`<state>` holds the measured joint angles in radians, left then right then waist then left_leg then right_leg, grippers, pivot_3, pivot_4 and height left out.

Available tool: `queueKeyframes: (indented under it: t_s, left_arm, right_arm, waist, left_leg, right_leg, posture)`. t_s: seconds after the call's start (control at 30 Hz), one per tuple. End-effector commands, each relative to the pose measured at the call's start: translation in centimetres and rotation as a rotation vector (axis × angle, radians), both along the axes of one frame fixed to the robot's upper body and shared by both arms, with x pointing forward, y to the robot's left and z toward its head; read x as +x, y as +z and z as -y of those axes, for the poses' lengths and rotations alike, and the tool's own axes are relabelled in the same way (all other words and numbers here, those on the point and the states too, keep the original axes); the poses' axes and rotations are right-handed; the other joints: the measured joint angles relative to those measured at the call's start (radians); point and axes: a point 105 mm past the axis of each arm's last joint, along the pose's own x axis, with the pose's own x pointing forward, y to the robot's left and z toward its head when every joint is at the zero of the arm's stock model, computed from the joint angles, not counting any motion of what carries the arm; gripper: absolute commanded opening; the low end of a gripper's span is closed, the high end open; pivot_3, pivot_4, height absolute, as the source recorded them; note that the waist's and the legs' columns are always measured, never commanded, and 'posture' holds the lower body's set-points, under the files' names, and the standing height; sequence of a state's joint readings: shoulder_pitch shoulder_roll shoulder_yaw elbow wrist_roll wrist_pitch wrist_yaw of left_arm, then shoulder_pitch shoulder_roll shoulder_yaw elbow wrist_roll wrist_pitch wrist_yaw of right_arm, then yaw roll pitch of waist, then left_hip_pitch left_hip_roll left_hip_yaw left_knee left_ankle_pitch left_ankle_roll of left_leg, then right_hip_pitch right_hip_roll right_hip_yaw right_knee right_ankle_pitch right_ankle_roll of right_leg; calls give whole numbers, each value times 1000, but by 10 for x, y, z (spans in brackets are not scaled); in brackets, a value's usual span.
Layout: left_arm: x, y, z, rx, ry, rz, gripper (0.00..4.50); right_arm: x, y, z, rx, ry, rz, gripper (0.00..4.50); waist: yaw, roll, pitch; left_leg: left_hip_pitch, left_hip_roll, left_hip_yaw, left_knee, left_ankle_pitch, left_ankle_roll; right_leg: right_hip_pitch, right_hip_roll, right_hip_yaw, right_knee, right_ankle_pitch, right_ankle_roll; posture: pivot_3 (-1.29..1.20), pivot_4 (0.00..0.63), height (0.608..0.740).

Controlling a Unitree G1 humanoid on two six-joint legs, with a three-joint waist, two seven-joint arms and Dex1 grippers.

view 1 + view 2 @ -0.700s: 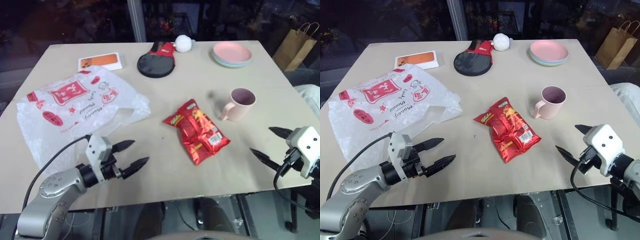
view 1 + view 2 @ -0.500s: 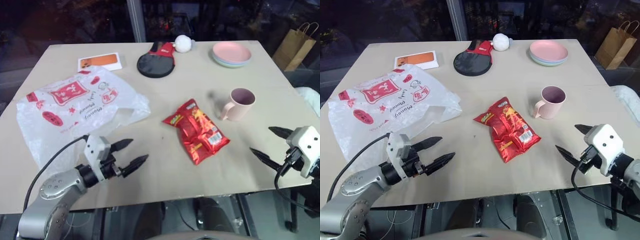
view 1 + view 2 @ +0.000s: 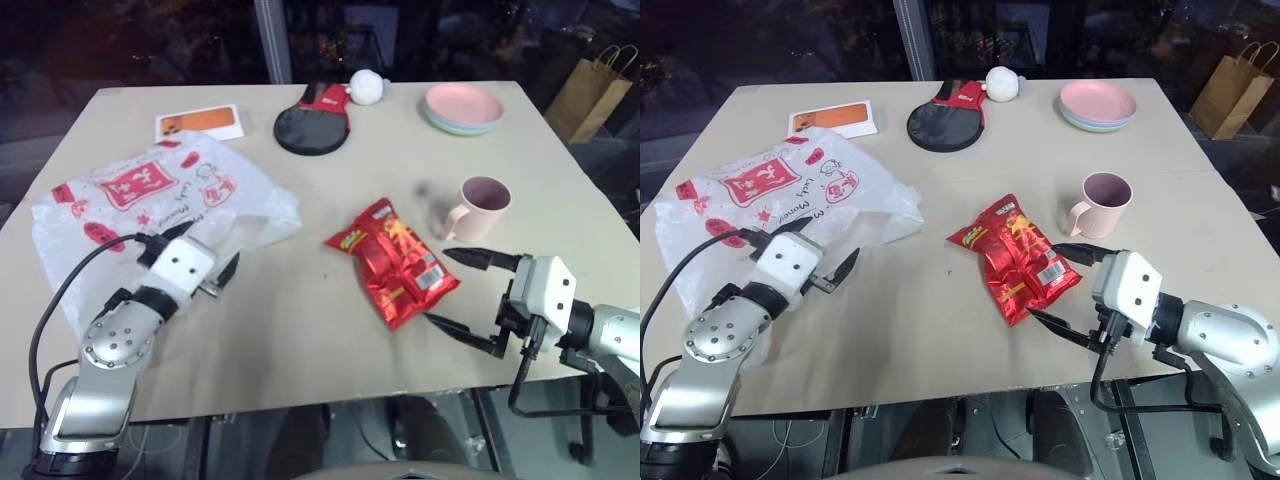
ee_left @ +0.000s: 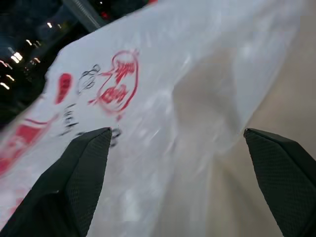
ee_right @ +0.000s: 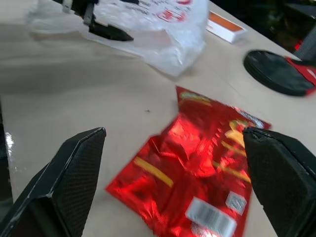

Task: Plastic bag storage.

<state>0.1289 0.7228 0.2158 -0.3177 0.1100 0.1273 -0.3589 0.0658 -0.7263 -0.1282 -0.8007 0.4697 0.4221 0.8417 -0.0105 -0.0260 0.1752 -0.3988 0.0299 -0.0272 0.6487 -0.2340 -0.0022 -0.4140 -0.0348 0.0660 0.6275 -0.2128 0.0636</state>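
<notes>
The bag (image 3: 160, 215) lies flat on the tabletop (image 3: 330, 330), just ahead of the spread, empty left claw (image 3: 215, 262); the right claw (image 3: 462, 300), also spread, faces a red packet (image 3: 393, 262), close to it.

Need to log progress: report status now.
Both grippers open: left gripper over plastic bag, right gripper beside red snack packet. Bag flat on table, not held. Nothing blocking.

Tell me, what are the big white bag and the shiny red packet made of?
The plastic bag looks like thin, see-through white plastic: it crinkles and the table shows faintly through it. The red snack packet looks like glossy foil or plastic film, judging by its bright shine and creases; which one I can't tell.
</notes>
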Motion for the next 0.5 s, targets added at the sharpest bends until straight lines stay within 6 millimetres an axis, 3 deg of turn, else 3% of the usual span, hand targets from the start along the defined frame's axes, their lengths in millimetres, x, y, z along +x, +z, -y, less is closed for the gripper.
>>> queueKeyframes:
  t_s: [0.03,0.23,0.37,0.47,0.5]
  left_arm:
    - [3,4,-17,118,56,36,4456]
    - [25,-1,-36,222,144,33,4456]
    - [42,1,-34,221,145,39,3224]
    - [50,16,-32,157,148,84,1626]
    - [51,19,-32,129,151,94,1315]
  right_arm:
    - [-1,3,-3,0,8,39,4492]
    - [1,3,-4,1,-17,51,4492]
    - [2,1,-5,-1,-30,52,4500]
    - [6,-2,-3,-16,-70,62,4500]
    - [7,-3,-2,-19,-78,64,4500]
  waist:
    - [0,0,0]
    - [1,0,0]
    - [-1,-1,0]
    - [-3,-1,0]
    - [-3,-1,0]
  left_leg:
    - [0,0,0,0,0,0]
    - [0,0,0,0,0,0]
    - [0,0,0,0,0,0]
    - [0,0,0,0,0,0]
    - [0,0,0,0,0,0]
  right_leg:
    - [0,0,0,0,0,0]
    - [0,0,-1,0,0,0]
    - [0,0,-1,1,0,0]
    - [0,0,-1,1,1,0]
    - [0,0,-1,1,1,0]
  posture:
    - [0,150,740]
    - [0,150,740]
    - [0,150,740]
    - [0,150,740]
    - [0,150,740]
